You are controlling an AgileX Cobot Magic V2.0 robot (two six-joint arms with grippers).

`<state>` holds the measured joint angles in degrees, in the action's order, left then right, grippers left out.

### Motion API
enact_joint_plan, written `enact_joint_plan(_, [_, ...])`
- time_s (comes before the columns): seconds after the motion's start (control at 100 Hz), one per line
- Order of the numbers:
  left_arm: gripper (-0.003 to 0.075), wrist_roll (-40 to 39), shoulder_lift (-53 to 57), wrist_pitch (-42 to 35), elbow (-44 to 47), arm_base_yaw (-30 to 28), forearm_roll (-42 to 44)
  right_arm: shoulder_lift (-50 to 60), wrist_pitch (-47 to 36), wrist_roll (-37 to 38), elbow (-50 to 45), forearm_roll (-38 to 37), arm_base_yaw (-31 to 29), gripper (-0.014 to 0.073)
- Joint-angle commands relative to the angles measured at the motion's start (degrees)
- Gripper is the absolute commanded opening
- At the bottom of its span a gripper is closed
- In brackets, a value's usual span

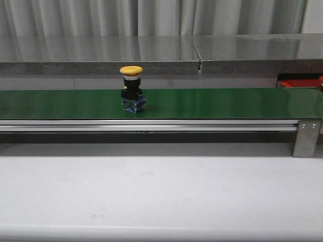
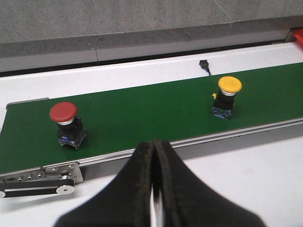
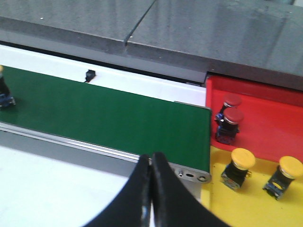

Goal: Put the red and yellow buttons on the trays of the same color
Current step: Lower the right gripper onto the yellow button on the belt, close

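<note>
A green conveyor belt [image 1: 212, 103] crosses the middle of the frame, edged by an aluminium rail [image 1: 151, 125]. Behind it runs a grey stone ledge [image 1: 101, 53]; the white table [image 1: 161, 196] fills the bottom.

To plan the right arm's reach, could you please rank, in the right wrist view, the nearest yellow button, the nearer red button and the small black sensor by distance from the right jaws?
1. Nearest yellow button, on the yellow tray.
2. Nearer red button, on the red tray.
3. Small black sensor, beyond the belt's far edge.

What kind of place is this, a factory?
Probably a small factory-style sorting station or test lab: a green conveyor belt carries a yellow button, and a red tray and yellow tray sit at its end.
</note>
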<state>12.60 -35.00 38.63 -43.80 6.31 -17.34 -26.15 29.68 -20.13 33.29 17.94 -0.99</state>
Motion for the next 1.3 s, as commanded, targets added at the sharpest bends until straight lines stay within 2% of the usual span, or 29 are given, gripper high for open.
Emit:
enact_joint_plan(0.0, [-0.002, 0.0, 3.61, -4.62, 0.3, 0.42, -1.34, -3.73, -3.77, -0.58, 3.79, -0.38, 3.75, -0.0117])
enact_joint_plan(0.25, [-0.002, 0.0, 8.7, -5.2, 1.43, 0.42, -0.82, -18.6, -2.15, -0.58, 12.96, -2.37, 16.37, -0.0113])
enact_joint_plan(0.33, [-0.002, 0.0, 8.7, -5.1, 1.47, 0.42, -0.82, -24.21, -1.85, -0.58, 16.08, -2.37, 19.2, -0.0075])
enact_joint_plan(0.38, [-0.002, 0.0, 8.7, -4.98, 1.55, 0.42, -0.82, -27.41, -1.84, -0.58, 18.14, -2.37, 20.37, -0.0017])
enact_joint_plan(0.45, [-0.002, 0.0, 8.7, -4.83, 1.55, 0.42, -0.82, -31.78, -1.84, -0.58, 20.96, -2.29, 21.42, 0.0111])
enact_joint_plan(0.55, [-0.002, 0.0, 8.7, -4.71, 1.55, 0.42, -0.82, -37.18, -1.84, -0.58, 24.86, -2.09, 22.55, 0.0369])
enact_joint_plan(0.6, [-0.002, 0.0, 8.7, -4.71, 1.55, 0.42, -0.82, -39.66, -1.84, -0.58, 26.57, -2.09, 23.05, 0.0471])
enact_joint_plan(0.64, [-0.002, 0.0, 8.7, -4.71, 1.55, 0.42, -0.82, -41.71, -1.57, -0.58, 28.1, -2.09, 23.47, 0.0535])
enact_joint_plan(0.69, [-0.002, 0.0, 8.7, -4.71, 1.55, 0.42, -0.82, -44.05, -0.64, -0.58, 30.0, -2.09, 23.85, 0.0573])
enact_joint_plan(1.08, [-0.002, 0.0, 8.7, -4.71, 1.55, 0.42, -0.82, -63.33, 14.28, -0.66, 47.41, -1.6, 24.51, 0.0575])
enact_joint_plan(1.29, [-0.002, 0.0, 8.7, -4.71, 1.55, 0.42, -0.82, -71.7, 17.07, -0.66, 55.06, -1.54, 24.51, 0.0575])
